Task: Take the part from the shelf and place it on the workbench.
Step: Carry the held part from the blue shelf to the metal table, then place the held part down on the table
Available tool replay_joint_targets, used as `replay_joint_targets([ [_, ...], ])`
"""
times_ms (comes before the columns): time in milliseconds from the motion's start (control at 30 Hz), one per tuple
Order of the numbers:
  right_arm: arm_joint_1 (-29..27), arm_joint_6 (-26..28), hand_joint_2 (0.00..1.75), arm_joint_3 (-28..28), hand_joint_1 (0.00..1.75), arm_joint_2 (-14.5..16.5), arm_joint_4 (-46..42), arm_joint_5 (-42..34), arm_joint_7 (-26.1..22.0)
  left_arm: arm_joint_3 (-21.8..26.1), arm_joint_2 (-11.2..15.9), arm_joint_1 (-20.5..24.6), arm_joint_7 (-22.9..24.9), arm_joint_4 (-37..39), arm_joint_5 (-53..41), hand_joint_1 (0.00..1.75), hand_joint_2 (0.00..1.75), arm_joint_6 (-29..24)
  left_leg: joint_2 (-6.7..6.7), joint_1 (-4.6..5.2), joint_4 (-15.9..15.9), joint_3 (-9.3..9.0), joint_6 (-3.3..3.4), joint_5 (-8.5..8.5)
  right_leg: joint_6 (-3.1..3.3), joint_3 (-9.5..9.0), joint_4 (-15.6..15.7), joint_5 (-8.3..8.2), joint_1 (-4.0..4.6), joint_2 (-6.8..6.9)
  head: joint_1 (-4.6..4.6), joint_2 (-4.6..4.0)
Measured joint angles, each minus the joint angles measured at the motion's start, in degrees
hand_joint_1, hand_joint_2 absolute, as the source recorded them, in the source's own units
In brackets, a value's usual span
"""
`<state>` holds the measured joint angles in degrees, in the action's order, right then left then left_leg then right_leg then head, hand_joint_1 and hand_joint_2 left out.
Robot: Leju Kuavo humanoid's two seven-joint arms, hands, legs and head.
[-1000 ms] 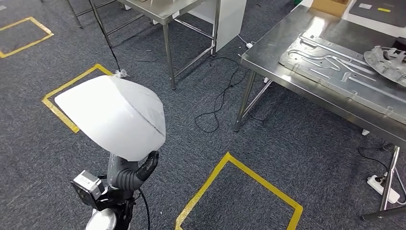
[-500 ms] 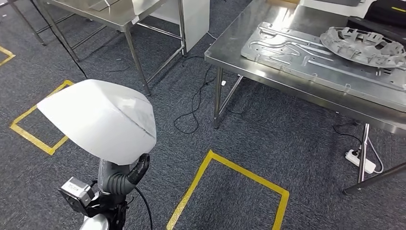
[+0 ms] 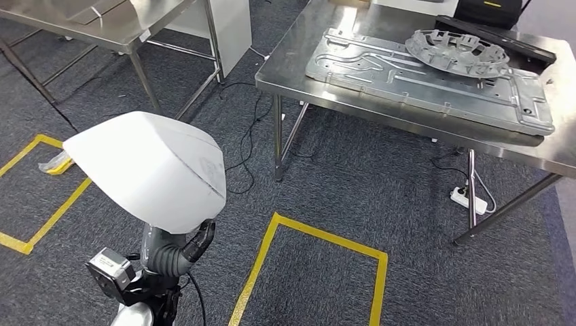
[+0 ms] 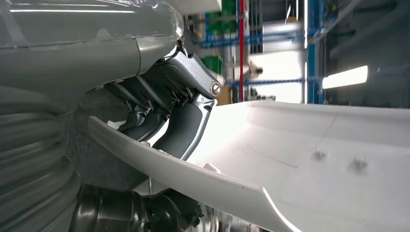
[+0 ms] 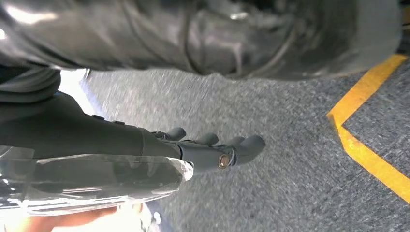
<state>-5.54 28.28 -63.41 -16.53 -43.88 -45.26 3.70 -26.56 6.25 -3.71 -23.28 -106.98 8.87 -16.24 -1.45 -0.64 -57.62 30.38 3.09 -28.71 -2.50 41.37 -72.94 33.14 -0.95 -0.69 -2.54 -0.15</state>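
Observation:
A large white curved shell part (image 3: 149,170) is held up in front of me by my left hand (image 3: 182,248), which grips its lower edge from below. In the left wrist view the dark fingers (image 4: 181,113) clamp the rim of the white part (image 4: 300,159). The steel workbench (image 3: 380,117) stands ahead to the right, carrying a flat metal plate (image 3: 421,78) and a round grey casting (image 3: 458,51). My right hand (image 5: 212,151) hangs over the carpet with its fingers stretched out and nothing in it.
A second steel table (image 3: 102,27) and a white cabinet (image 3: 227,27) stand at the back left. Yellow tape squares (image 3: 319,234) mark the grey carpet. Black cables (image 3: 246,146) and a white power strip (image 3: 469,199) lie under and beside the workbench.
The whole picture has shifted left as the camera turned, so the workbench now sits nearer the middle. The white part stays in my left hand.

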Motion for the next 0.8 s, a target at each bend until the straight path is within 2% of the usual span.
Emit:
replay_joint_targets([
  [33,0.0,-0.1,0.0,-0.1,0.0,-0.1,-0.4,-0.6,-0.5,0.0,0.0,0.1,0.1,0.0,0.0,1.75,1.75,0.2,-0.71,0.04,0.0,-0.03,0.0,-0.08,-0.13,0.58,-1.3,0.02,-0.11,0.23,0.0,0.0],
  [67,0.0,-0.2,0.0,-0.2,0.0,-0.2,-0.5,-1.1,-0.9,0.0,0.0,0.2,0.2,0.0,0.1,1.75,1.75,0.3,-1.35,0.05,0.0,-0.11,-0.06,-0.18,-0.19,0.03,-0.4,-0.99,-0.2,0.43,-0.01,0.0],
  [100,0.0,-0.2,0.0,-0.3,0.0,-0.4,-0.7,-1.4,-1.2,-0.1,-0.1,0.4,0.2,0.0,0.2,1.75,1.75,0.4,-1.92,0.05,-0.1,-0.25,-0.19,-0.31,-0.17,-1.64,2.6,-2.75,-0.26,0.82,-0.01,0.0],
  [167,0.0,-0.2,0.0,-0.5,0.0,-0.7,-1.0,-1.8,-1.5,-0.1,-0.2,0.7,0.2,0.1,0.3,1.75,1.75,0.4,-2.92,0.2,-0.2,-0.58,-0.69,-0.7,0.2,-5.74,10.2,-5.63,-0.07,2.74,0.0,0.0],
  [200,0.0,-0.2,0.0,-0.6,0.0,-0.9,-1.2,-1.9,-1.5,-0.1,-0.2,0.8,0.3,0.1,0.4,1.75,1.75,0.4,-3.36,0.32,-0.2,-0.72,-1.02,-0.9,0.51,-7.01,12.7,-6.3,0.14,3.39,0.02,0.0],
  [233,0.1,-0.2,0.0,-0.8,0.0,-1.0,-1.3,-2.0,-1.6,-0.1,-0.2,0.9,0.4,0.1,0.5,1.75,1.75,0.5,-3.77,0.44,-0.2,-0.83,-1.33,-1.07,0.83,-7.48,13.8,-6.38,0.38,3.71,0.04,0.0],
  [300,0.1,0.1,0.0,-1.3,0.0,-1.2,-1.7,-2.0,-1.7,-0.1,-0.2,1.1,0.6,0.0,0.7,1.75,1.75,0.5,-4.54,0.51,-0.1,-1.11,-1.94,-1.29,1.48,-7.38,14.0,-6.45,0.55,2.68,0.08,0.0],
  [333,0.1,0.4,0.0,-1.7,0.0,-1.2,-2.0,-1.9,-1.8,-0.2,-0.3,1.1,0.7,0.0,0.9,1.75,1.75,0.6,-4.14,0.41,-0.4,-1.16,-2.26,-1.66,1.79,-7.46,14.2,-6.55,0.45,2.25,0.08,0.0],
  [400,0.1,1.3,0.0,-2.4,0.0,-1.5,-2.6,-1.5,-2.1,-0.2,-0.3,1.0,0.9,0.0,1.0,1.75,1.75,0.6,-1.83,0.17,-3.6,0.11,-2.78,-3.86,2.53,-7.69,14.6,-6.76,0.18,1.62,0.11,0.0],
  [433,0.2,1.8,0.0,-2.7,0.0,-1.6,-2.8,-1.3,-2.3,-0.1,-0.3,0.9,1.0,0.0,1.2,1.75,1.75,0.6,-0.35,0.06,-6.8,1.68,-2.92,-5.64,2.77,-7.72,14.7,-6.77,0.19,1.37,0.11,0.0],
  [467,0.4,2.2,0.0,-3.0,0.0,-1.6,-2.9,-1.2,-2.4,-0.1,-0.3,0.8,1.2,0.0,1.5,1.75,1.75,0.7,0.5,0.05,-10.7,3.63,-3.0,-7.4,2.95,-7.69,14.6,-6.75,0.25,1.1,0.13,0.0],
  [500,0.5,2.4,0.0,-3.3,0.0,-1.7,-3.0,-1.1,-2.7,-0.1,-0.2,0.7,1.5,0.0,1.9,1.75,1.75,0.9,0.87,0.05,-14.2,5.5,-3.05,-8.58,3.04,-7.67,14.6,-6.71,0.33,0.78,0.12,0.0],
  [533,0.7,2.6,0.0,-3.6,0.0,-1.7,-3.0,-1.1,-2.9,0.0,-0.2,0.5,1.7,0.0,2.3,1.75,1.75,1.1,0.99,0.05,-16.1,6.67,-3.05,-8.67,3.07,-7.68,14.5,-6.66,0.39,0.46,0.12,0.0],
  [567,0.7,2.7,0.0,-3.9,0.0,-1.7,-3.0,-1.0,-3.1,0.0,-0.2,0.5,1.9,0.0,2.6,1.75,1.75,1.3,1.02,0.05,-15.9,6.89,-3.0,-7.65,3.09,-7.71,14.4,-6.6,0.43,0.17,0.11,0.0],
  [600,0.8,2.8,0.0,-4.2,0.0,-1.8,-3.1,-0.9,-3.2,0.1,-0.2,0.4,2.0,0.0,2.8,1.75,1.75,1.4,1.04,0.05,-13.6,6.06,-2.87,-5.66,3.08,-7.79,14.3,-6.51,0.44,-0.09,0.12,0.0],
  [633,0.9,3.0,0.0,-4.5,0.0,-1.8,-3.2,-0.8,-3.3,0.2,-0.2,0.4,2.1,0.0,2.9,1.75,1.75,1.4,1.11,0.05,-9.9,4.51,-2.67,-3.32,3.02,-7.89,14.2,-6.41,0.44,-0.32,0.12,0.0],
  [700,1.1,3.3,0.0,-5.1,0.0,-1.9,-3.4,-0.7,-3.4,0.4,-0.2,0.5,2.3,0.0,3.0,1.75,1.75,1.4,1.35,0.2,-3.2,1.78,-2.22,-0.55,2.66,-7.95,14.0,-6.2,0.62,-0.69,0.1,0.0],
  [733,1.2,3.5,0.0,-5.3,0.0,-1.9,-3.4,-0.7,-3.6,0.5,-0.2,0.5,2.4,0.0,3.0,1.75,1.75,1.4,1.44,0.3,-1.7,1.2,-1.98,-0.19,2.37,-7.9,13.9,-6.16,0.67,-0.81,0.08,0.0],
  [800,1.3,3.9,0.0,-5.8,0.0,-2.1,-3.6,-0.5,-3.8,0.8,-0.2,0.4,2.5,0.0,3.0,1.75,1.75,1.5,1.48,0.5,-1.0,1.05,-1.35,-0.18,1.65,-7.87,14.0,-6.18,0.62,-0.93,0.05,0.0],
])
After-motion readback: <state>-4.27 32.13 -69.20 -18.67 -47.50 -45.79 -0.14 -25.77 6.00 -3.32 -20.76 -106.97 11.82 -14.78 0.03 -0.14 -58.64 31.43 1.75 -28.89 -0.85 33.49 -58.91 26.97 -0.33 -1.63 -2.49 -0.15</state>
